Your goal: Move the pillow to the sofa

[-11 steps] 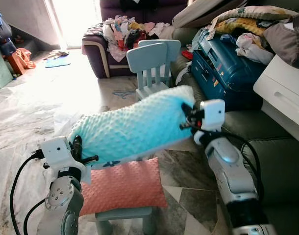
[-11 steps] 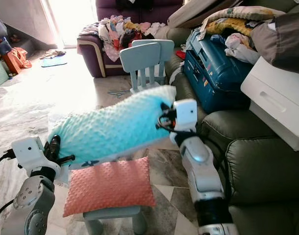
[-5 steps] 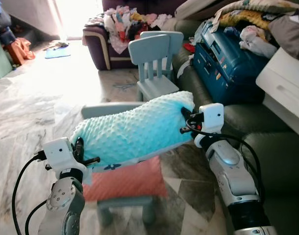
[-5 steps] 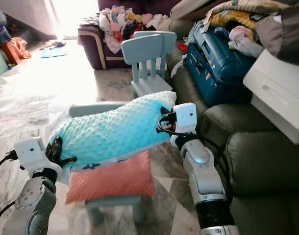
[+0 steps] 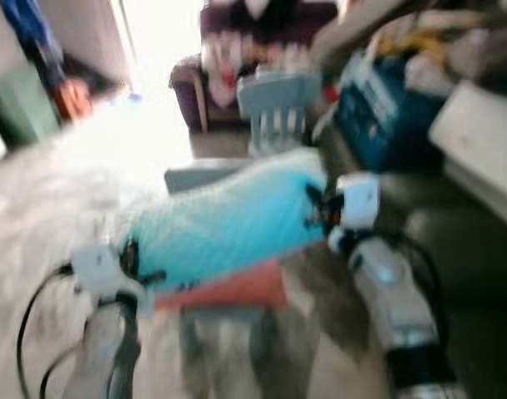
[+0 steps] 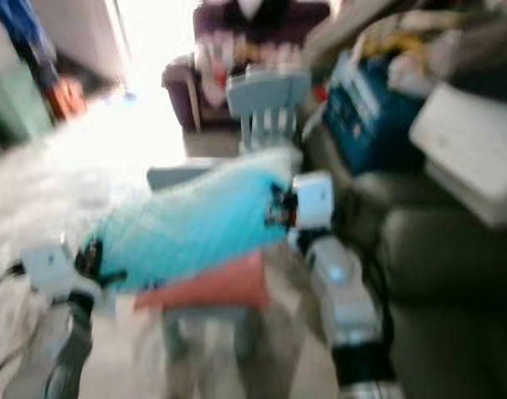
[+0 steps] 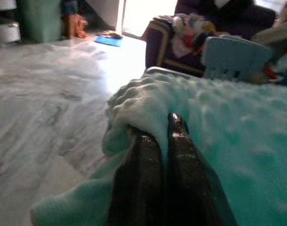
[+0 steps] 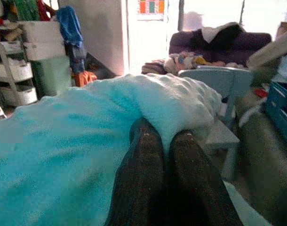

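My view has blurred since before; left gripper (image 7: 155, 125) and right gripper (image 8: 164, 136) each pinch the pillow (image 5: 228, 220) between them.

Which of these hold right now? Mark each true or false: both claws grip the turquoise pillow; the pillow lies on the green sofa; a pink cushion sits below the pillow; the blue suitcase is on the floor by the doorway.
1. Both claws grip the turquoise pillow. True: left claw and right claw each pinch an end.
2. The pillow lies on the green sofa. False: it is held in the air between the arms.
3. A pink cushion sits below the pillow. True.
4. The blue suitcase is on the floor by the doorway. False: it rests on the sofa.
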Motion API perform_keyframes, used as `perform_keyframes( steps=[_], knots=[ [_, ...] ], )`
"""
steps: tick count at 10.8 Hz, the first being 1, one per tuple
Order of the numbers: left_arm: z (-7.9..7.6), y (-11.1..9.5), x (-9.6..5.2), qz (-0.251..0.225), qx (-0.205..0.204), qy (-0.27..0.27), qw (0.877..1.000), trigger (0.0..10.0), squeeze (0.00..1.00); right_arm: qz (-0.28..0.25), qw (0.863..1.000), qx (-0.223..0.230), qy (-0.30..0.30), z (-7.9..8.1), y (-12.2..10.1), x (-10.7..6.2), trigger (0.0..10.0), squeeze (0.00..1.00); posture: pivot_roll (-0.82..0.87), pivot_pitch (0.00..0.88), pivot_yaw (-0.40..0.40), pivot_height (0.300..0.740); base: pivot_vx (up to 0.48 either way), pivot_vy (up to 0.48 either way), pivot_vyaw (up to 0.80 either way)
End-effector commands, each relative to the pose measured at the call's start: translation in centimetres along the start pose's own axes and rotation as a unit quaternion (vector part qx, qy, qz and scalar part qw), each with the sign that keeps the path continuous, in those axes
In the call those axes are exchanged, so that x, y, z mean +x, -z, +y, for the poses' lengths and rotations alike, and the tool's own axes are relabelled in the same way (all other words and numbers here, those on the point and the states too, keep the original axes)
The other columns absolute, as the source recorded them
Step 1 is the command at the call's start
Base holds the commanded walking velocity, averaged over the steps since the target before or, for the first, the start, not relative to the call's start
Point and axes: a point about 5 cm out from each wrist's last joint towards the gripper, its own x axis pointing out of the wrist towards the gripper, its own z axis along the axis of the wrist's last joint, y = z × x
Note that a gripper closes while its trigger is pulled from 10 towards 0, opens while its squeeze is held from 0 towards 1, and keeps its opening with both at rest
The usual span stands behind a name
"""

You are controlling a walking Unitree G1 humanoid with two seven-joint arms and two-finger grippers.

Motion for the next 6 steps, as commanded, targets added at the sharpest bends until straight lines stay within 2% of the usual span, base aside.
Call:
perform_keyframes(
  steps=[1,6],
  knots=[
    [-0.14,-0.64,0.24,-0.010,0.002,0.004,1.000,10.0,0.00,-0.014,1.000,0.001,0.001,0.09,-0.79,0.32,10.0,0.00,-0.19,0.000,0.033,0.740,-0.330,0.000,0.00],
    [-0.25,-0.69,0.33,-0.007,-0.004,0.007,1.000,10.0,0.00,-0.015,1.000,0.001,0.003,0.07,-0.91,0.40,10.0,0.00,-0.20,0.000,0.034,0.740,-0.331,0.000,0.00]
  ],
)
